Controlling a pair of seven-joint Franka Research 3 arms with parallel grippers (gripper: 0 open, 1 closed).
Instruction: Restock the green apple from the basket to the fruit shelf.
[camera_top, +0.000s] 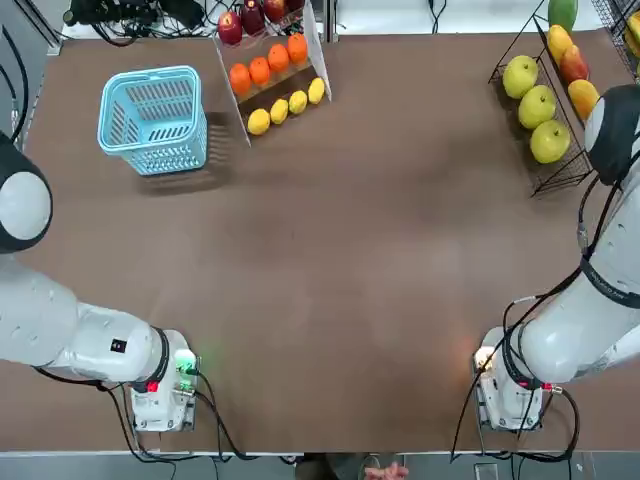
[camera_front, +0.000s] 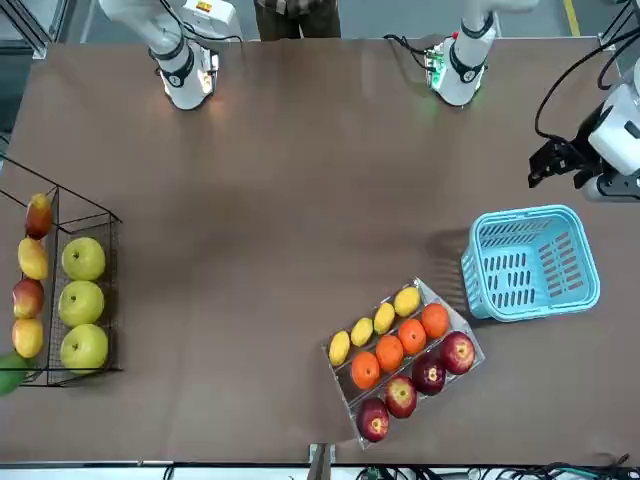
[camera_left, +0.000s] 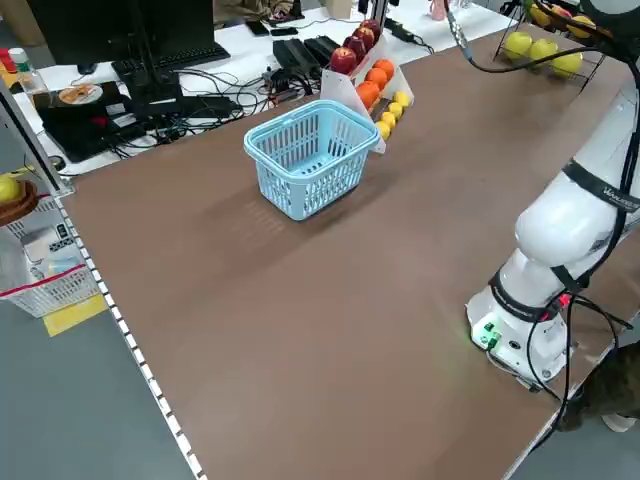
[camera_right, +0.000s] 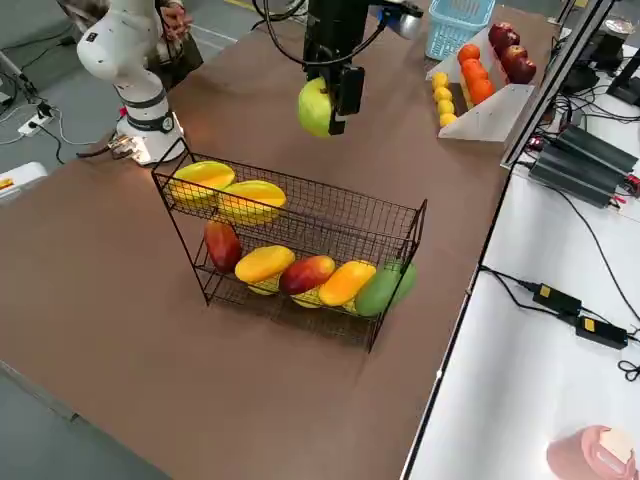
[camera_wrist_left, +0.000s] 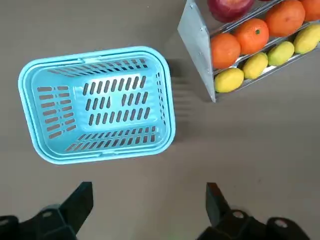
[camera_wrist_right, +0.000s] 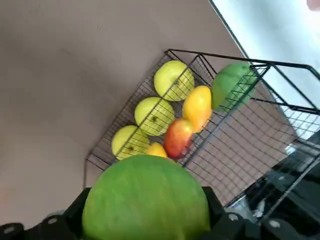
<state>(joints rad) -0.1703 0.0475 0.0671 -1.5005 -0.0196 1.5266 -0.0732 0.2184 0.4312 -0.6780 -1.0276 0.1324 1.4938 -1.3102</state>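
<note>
My right gripper (camera_right: 330, 105) is shut on the green apple (camera_right: 312, 108) and holds it in the air above the table, just short of the fruit shelf (camera_right: 300, 205). In the right wrist view the apple (camera_wrist_right: 145, 195) fills the gap between the fingers, with the wire shelf (camera_wrist_right: 220, 57) below and beyond. Three yellow-green apples (camera_top: 537, 105) lie on the shelf's bottom tier. The light-blue basket (camera_top: 175, 150) stands empty at the far left. My left gripper (camera_wrist_left: 149, 192) hovers open beside the basket (camera_wrist_left: 167, 100), nothing between its fingers.
A clear stepped stand (camera_top: 318, 45) of red apples, oranges and lemons sits right of the basket at the table's far edge. Mangoes (camera_right: 265, 265) fill the shelf's middle tier. A person's hand (camera_top: 385, 468) shows at the near edge.
</note>
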